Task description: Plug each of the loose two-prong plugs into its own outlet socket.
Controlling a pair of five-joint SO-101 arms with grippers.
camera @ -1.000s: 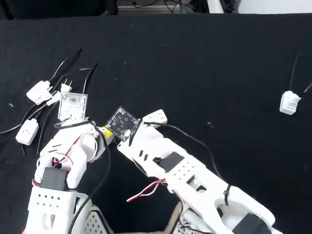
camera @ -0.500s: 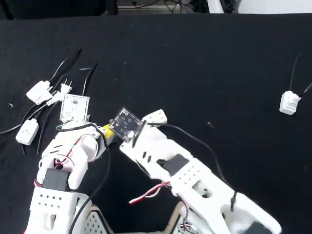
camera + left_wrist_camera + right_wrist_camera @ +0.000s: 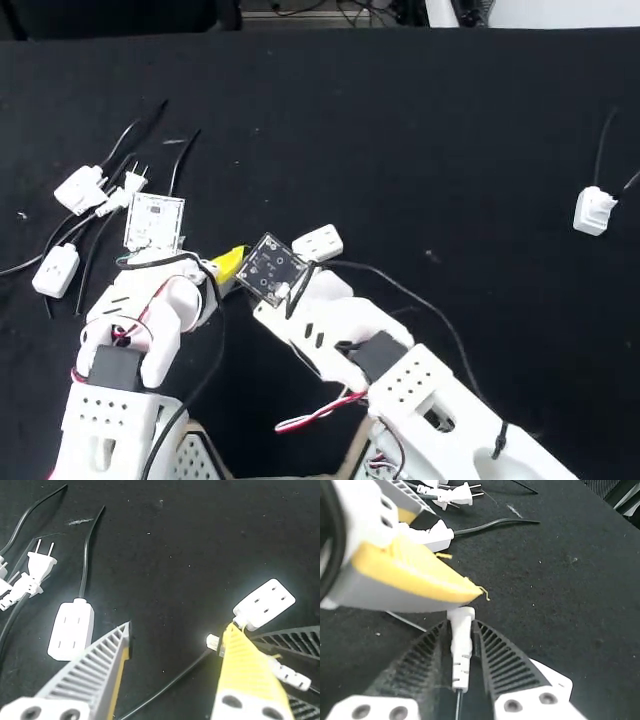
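White plug [image 3: 460, 652] clamped in the right gripper [image 3: 460, 625] — plain from its wrist camera; left gripper [image 3: 177, 630] spread wide.

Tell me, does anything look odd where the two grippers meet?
The right gripper is shut on a white plastic two-prong plug, yet the open left gripper has its yellow fingertip right at the plug's front end, crowding it. This may block insertion.

This looks like a robotics lab or workshop bench. The surface [image 3: 430, 120] is draped in black cloth. Two white printed arms [image 3: 400, 370] stand at its near edge with bare red and white wiring [image 3: 310, 400], and loose cables [image 3: 350, 10] lie beyond its far edge.
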